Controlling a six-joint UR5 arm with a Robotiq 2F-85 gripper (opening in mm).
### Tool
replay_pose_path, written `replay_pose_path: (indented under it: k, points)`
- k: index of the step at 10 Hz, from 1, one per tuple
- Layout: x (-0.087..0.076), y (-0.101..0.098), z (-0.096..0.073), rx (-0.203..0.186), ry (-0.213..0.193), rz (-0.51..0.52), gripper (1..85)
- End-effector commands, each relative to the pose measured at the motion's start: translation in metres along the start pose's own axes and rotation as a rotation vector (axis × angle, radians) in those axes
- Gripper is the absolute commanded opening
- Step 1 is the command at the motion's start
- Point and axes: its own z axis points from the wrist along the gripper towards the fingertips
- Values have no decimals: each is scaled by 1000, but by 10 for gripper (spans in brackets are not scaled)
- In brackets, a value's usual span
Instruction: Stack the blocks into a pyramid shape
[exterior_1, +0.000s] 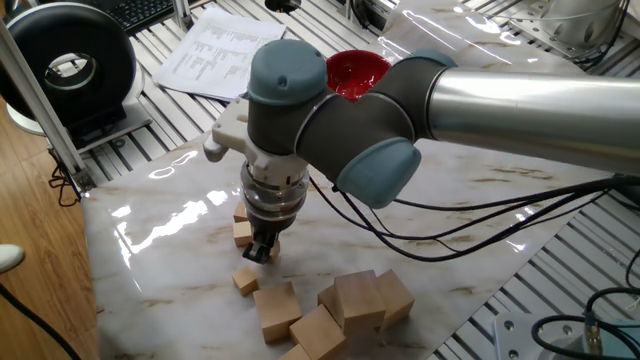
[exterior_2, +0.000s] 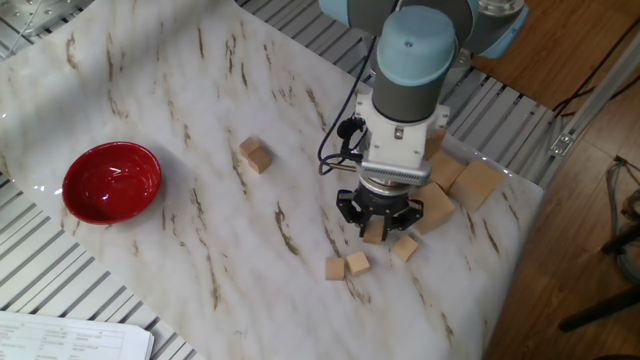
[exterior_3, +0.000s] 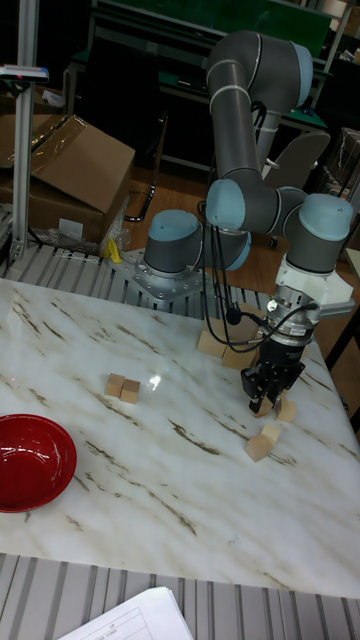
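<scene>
Partly tool-hidden (exterior_2: 373, 228) block (exterior_2: 373, 234).

marble table (exterior_2: 200, 120), red bowl (exterior_2: 111, 182), blocks (exterior_2: 346, 266), larger cubes (exterior_2: 478, 184)

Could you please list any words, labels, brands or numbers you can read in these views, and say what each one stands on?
No text can be read in any view.
Printed sheets of paper: covered in lines of print, too small and blurred to read.
Cardboard box: carries a pale label, too small to read.
Small wooden blocks, large wooden cubes, red bowl and gripper: no markings visible.
</scene>
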Motion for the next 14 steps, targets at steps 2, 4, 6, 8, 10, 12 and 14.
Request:
replay_pose_path:
  k: [2,4,6,8,10,12,14]
  points:
    - [2,-2,-31,12,17,-25,250]
    - [5,-4,-46,18,12,-39,243]
    - [7,-16,-48,54,20,-78,223]
    - [6,-22,-47,50,16,-82,210]
    - [9,-28,-48,47,11,-83,210]
    - [12,-32,-47,50,9,-87,197]
    - [14,-27,-46,29,12,-83,183]
